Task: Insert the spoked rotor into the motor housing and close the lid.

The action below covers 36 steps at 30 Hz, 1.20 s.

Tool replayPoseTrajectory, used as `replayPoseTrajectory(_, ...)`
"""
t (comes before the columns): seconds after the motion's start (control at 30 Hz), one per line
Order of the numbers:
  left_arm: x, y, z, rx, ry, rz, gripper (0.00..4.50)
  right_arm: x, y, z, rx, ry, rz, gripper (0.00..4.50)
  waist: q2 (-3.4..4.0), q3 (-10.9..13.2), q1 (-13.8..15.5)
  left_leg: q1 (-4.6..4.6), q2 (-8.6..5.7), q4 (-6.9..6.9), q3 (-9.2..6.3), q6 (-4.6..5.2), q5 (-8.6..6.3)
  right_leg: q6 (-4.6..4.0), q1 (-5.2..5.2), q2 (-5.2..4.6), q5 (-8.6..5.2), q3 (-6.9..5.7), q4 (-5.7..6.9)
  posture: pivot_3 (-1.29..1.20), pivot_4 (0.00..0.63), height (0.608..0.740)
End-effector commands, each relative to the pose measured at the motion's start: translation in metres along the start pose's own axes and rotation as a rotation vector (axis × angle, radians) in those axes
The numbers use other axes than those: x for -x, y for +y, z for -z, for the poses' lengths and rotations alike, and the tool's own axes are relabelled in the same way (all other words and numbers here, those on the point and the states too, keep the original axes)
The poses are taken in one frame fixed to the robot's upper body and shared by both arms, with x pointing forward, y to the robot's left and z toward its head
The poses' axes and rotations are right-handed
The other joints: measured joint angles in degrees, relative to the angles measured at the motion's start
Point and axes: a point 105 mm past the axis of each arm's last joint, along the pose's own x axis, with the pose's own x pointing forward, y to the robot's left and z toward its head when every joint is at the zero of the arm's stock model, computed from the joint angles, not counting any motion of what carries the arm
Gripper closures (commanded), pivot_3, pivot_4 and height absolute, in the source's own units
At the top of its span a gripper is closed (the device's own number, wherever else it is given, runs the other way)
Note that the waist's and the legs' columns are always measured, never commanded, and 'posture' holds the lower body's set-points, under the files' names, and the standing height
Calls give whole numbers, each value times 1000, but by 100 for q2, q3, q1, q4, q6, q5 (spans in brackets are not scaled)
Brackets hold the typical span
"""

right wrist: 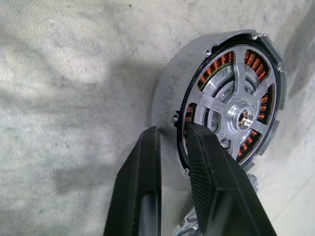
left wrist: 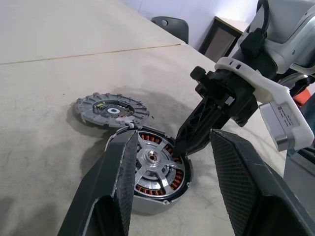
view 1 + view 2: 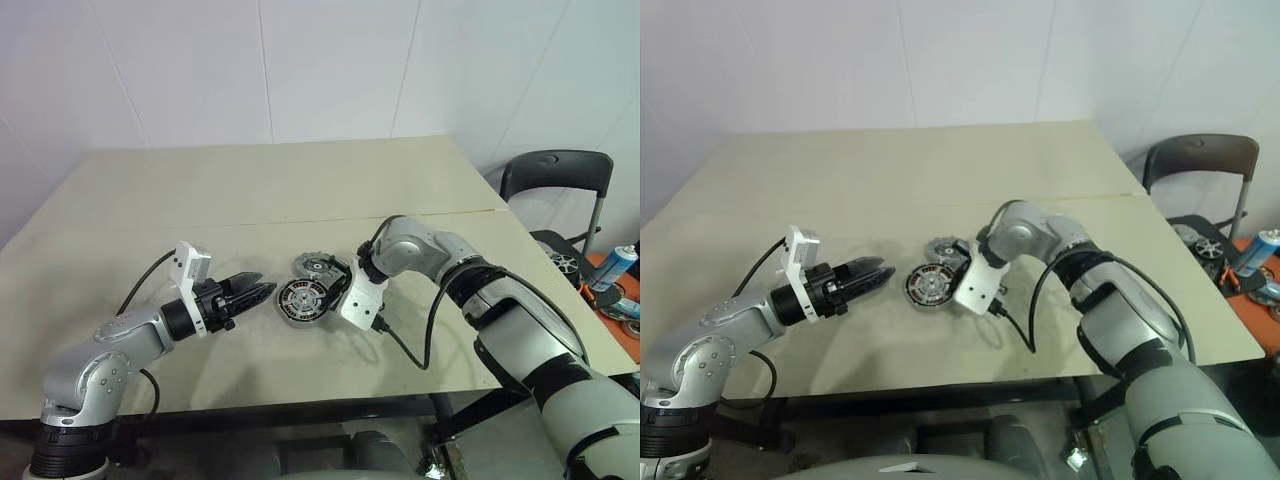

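Lying flat on the table (image 3: 200, 200), motor housing (image 3: 303, 298) faces up.

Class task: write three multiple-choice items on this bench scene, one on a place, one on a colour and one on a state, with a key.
1. Where does the spoked rotor lie?
A. inside the housing
B. in the left fingers
C. on the table beside the motor housing

2. What colour are the housing's windings?
A. blue
B. copper
C. green

3. How is the left gripper?
A. open, holding nothing
B. shut on the rotor
C. shut on the housing

Key: 1 A, it rests inside the housing. 2 B, orange-brown coils show between the silver spokes. 3 A, its fingers stand wide apart.
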Motion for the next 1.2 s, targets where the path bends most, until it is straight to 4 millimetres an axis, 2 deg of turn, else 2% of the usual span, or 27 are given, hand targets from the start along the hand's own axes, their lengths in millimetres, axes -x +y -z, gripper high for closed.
replayPoseTrajectory(0.03, 1, 3, -11, -37, -39, -3, 2031, 4, -16, -4, 58, 5, 11, 3492, 0, 0, 1, 0, 0, 0, 0, 0, 0, 0, 0, 0, 0, 0, 1, 0, 0, 740)
replayPoseTrajectory(0.17, 0, 4, -11, -35, -44, -3, 2031, 3, -21, -5, 61, 4, 13, 4325, -2, -1, -11, 1, 1, -1, -1, 0, 0, 0, -1, 1, 1, 0, 1, 0, 0, 740)
replayPoseTrajectory(0.2, 0, 4, -11, -34, -46, -2, 2031, 4, -22, -5, 51, 4, 10, 4406, 0, 0, -15, 0, 2, -1, -1, 0, 0, 0, -2, 3, 1, 0, 1, 0, 0, 740)
replayPoseTrajectory(0.5, -3, 7, -9, -28, -51, -6, 2031, 15, -21, 5, 4, 48, 17, 4467, -1, 0, -7, -1, 2, 1, -1, -1, 0, -1, -4, 2, 1, 1, 3, 0, 0, 740)
replayPoseTrajectory(0.63, -6, 8, -8, -26, -50, -1, 2031, 29, -14, 5, -118, 25, -30, 4467, 3, 2, 18, -4, 1, 3, -2, -1, 1, -1, -3, 2, 2, 0, 3, 0, 0, 740)
replayPoseTrajectory(0.73, -8, 9, -8, -26, -52, 0, 2031, 44, -13, -3, -220, -24, -48, 4467, 5, 4, 42, -14, -1, 3, -6, -2, 1, 2, -5, -6, 2, -7, -2, 0, 0, 740)
replayPoseTrajectory(0.87, -11, 12, -7, -21, -50, 4, 2031, 65, 4, -9, -456, -50, -112, 4467, 7, 6, 49, -22, -2, -2, -7, -2, 0, 18, -14, -12, 11, -5, -8, 0, 0, 740)
replayPoseTrajectory(0.93, -12, 13, -7, -20, -46, 10, 2031, 69, 8, -16, -533, -69, -128, 4467, 9, 7, 74, -22, -3, -3, -8, -2, 0, 15, -14, -12, 9, -6, -7, 0, 0, 740)
replayPoseTrajectory(1.07, -16, 14, -7, -21, -43, 21, 2031, 69, 13, -26, -616, -93, -159, 4467, 10, 7, 68, -18, -2, -2, 3, -2, 0, 2, -17, -5, 0, -6, -6, 0, 0, 740)
replayPoseTrajectory(1.2, -21, 11, -6, -19, -48, 36, 2031, 45, 10, -34, -723, -134, -196, 4467, 9, 7, 31, -17, 0, 0, 13, -2, 0, 13, -16, 1, -5, -7, -2, 0, 0, 740)
